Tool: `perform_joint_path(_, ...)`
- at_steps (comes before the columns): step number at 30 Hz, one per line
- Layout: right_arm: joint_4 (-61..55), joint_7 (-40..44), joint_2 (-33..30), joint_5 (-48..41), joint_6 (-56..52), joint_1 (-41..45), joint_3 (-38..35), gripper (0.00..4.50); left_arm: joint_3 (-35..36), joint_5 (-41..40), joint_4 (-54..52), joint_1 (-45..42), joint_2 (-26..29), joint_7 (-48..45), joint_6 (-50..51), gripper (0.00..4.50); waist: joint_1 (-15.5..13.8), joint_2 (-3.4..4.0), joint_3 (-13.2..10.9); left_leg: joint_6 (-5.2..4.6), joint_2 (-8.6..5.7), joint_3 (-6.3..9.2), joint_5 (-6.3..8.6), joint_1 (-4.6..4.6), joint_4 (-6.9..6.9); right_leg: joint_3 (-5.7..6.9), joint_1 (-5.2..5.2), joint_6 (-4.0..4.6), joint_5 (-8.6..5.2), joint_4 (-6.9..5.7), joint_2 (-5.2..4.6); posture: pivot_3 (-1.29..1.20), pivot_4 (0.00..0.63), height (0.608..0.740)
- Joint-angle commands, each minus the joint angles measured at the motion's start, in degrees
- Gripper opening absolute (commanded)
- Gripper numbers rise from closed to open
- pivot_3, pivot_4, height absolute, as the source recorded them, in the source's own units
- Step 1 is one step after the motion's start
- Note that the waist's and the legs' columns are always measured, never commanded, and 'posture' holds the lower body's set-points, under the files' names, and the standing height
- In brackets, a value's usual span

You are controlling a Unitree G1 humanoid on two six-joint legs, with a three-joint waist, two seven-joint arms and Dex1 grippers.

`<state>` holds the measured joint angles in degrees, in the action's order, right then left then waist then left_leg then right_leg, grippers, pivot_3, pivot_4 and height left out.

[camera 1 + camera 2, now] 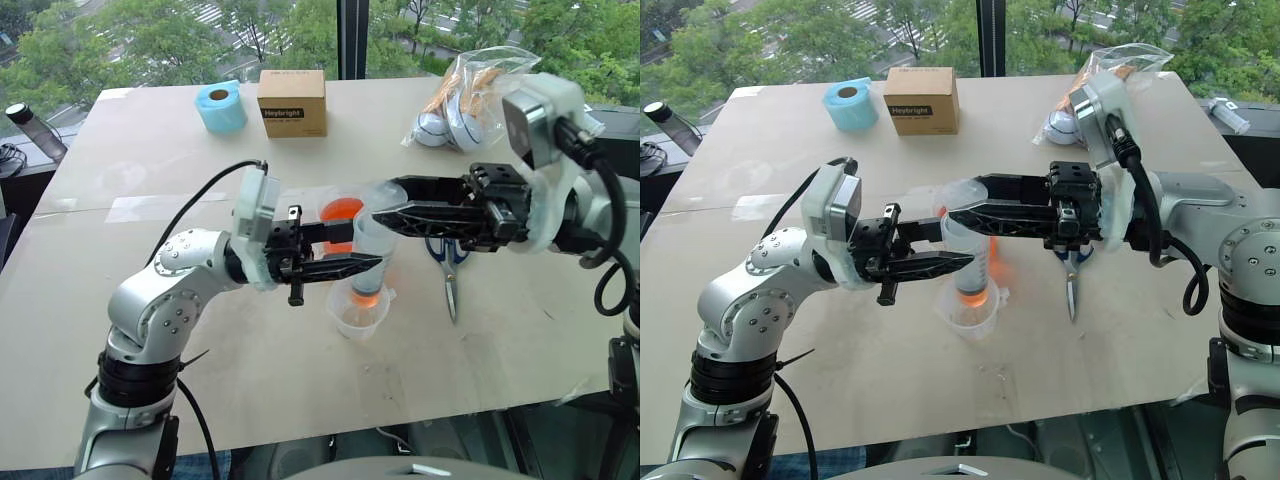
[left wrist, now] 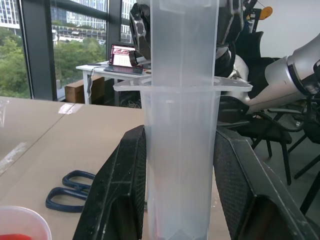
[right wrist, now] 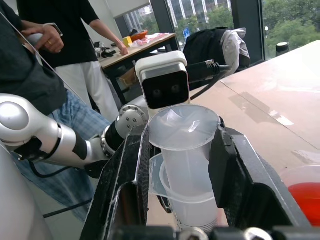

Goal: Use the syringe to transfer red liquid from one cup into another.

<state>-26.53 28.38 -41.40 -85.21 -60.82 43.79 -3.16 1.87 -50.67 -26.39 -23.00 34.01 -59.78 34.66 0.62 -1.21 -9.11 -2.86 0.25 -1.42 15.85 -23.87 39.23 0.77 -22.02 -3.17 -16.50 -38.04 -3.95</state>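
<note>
The syringe [image 1: 372, 262] stands upright over the short cup [image 1: 358, 312], its tip down inside that cup, where a little red liquid [image 1: 366, 297] shows at the foot of the barrel. The left gripper [image 1: 362, 262], reaching in level from the robot's left, is clamped on the barrel, one finger on each side in the left wrist view. The right gripper [image 1: 385, 212], reaching in level from the opposite side, has its fingers partly closed around the plunger [image 3: 184, 128], just under its round top plate. The tall cup [image 1: 341, 215] stands just behind the syringe with red liquid in it. Scissors [image 1: 449, 268] lie on the table [image 1: 150, 160] beside the cups, on the robot's right. The step in hand appears to be discharge into the short cup: the barrel is steadied and the plunger is newly seized. The next move would call for a straight downward press on the plunger while the left grip keeps the barrel vertical and the tip inside the rim. Any sideways push risks tilting the syringe or upsetting the light cup.
</note>
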Motion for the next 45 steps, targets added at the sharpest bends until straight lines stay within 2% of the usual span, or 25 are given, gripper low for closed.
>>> perform_joint_path(1, -2.25, 1.05, -1.42, 3.71, -0.59, -0.98, 1.56, 1.25, 1.07, -1.90, -1.90, -1.46, -0.72, -0.30, -1.27, 1.36, 0.01, 0.00, 0.00, 0.00, 0.00, 0.00, 0.00, 0.00, 0.00, 0.00, 0.00, 0.00, 0.00, 0.00, 0.00, 0.00, 0.150, 0.740)
perform_joint_path(21, -3.94, 5.17, -2.58, 9.58, -0.57, -3.83, 3.80, 1.25, 1.87, -1.75, -1.29, -3.13, -0.45, 0.06, -0.69, 1.36, -0.01, 0.00, 0.00, 0.00, 0.00, 0.01, 0.00, 0.00, -0.01, 0.01, 0.00, 0.00, 0.00, 0.02, -0.01, 0.00, 0.150, 0.740)
perform_joint_path(28, -2.28, 4.17, 0.12, 7.48, 1.96, -3.32, 1.34, 1.25, 1.20, -0.73, -1.59, -2.56, -0.42, -0.47, -0.79, 1.36, 0.00, 0.00, 0.00, 0.00, 0.00, 0.02, 0.00, 0.00, -0.01, 0.01, 0.00, 0.00, 0.00, 0.02, -0.02, 0.00, 0.150, 0.740)
perform_joint_path(30, -2.11, 4.18, 0.27, 7.37, 2.13, -3.26, 0.98, 2.28, 1.12, -0.74, -1.70, -2.48, -0.55, -0.39, -0.77, 1.36, 0.00, 0.00, 0.00, 0.00, 0.00, 0.01, 0.00, 0.00, -0.01, 0.00, 0.00, 0.00, 0.00, 0.02, -0.02, 0.00, 0.150, 0.740)
perform_joint_path(33, -2.29, 4.07, 0.07, 8.16, 2.26, -3.29, 0.70, 3.11, 1.22, -0.81, -1.58, -2.57, -0.68, -0.39, -0.70, 1.36, -0.06, 0.00, 0.00, 0.00, 0.00, 0.02, 0.00, 0.00, -0.01, 0.01, 0.00, 0.00, 0.00, 0.03, -0.02, 0.00, 0.150, 0.740)
perform_joint_path(39, -2.27, 4.87, 0.46, 8.89, 3.39, -2.90, -0.13, 3.11, 1.36, -0.46, -1.04, -2.50, -0.59, -0.70, -0.79, 1.36, -0.01, 0.01, 0.00, 0.00, 0.00, 0.02, 0.00, 0.00, -0.01, 0.01, 0.01, 0.00, 0.00, 0.02, -0.02, 0.00, 0.150, 0.740)
perform_joint_path(45, -2.33, 5.96, 0.74, 5.78, 3.87, -1.96, -1.88, 3.11, 1.33, -0.44, -1.10, -2.21, -0.50, -0.67, -0.69, 1.36, -0.02, 0.00, 0.00, 0.00, 0.00, 0.02, 0.00, 0.00, -0.01, 0.02, 0.01, 0.00, 0.00, 0.03, -0.02, 0.00, 0.150, 0.740)
